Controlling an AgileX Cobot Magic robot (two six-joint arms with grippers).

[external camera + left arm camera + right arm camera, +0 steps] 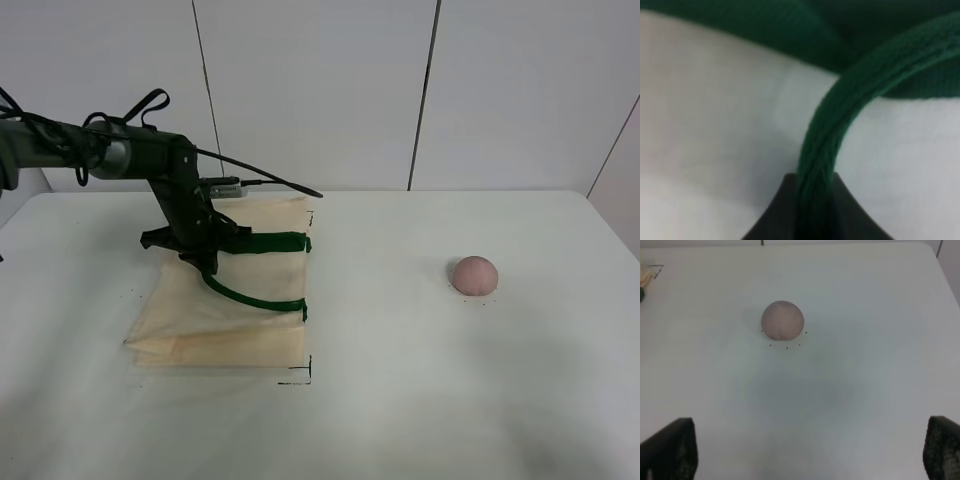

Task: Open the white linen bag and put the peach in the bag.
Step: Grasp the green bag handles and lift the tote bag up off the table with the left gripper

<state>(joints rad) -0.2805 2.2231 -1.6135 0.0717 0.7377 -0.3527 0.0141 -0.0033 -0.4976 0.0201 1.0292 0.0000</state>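
Note:
The white linen bag (pixel 215 320) lies flat on the table at the left, its dark green handles (pixel 255 300) toward the middle. My left gripper (pixel 208 262) is down on the bag's near-top part. In the left wrist view it (pixel 812 210) is shut on one green handle strap (pixel 840 115), with cream cloth (pixel 715 115) behind. The peach (pixel 474 274) sits alone on the table at the right. In the right wrist view the peach (pixel 782 320) lies ahead of my open, empty right gripper (pixel 807 445), whose fingertips (pixel 670 447) are wide apart. The right arm is outside the exterior high view.
The white table (pixel 400 400) ends at a pale panelled wall behind. Black corner marks (pixel 300 375) frame the bag's place. A black cable (pixel 270 182) runs from the left arm over the bag's far edge. A corner of the bag (pixel 645 277) shows in the right wrist view.

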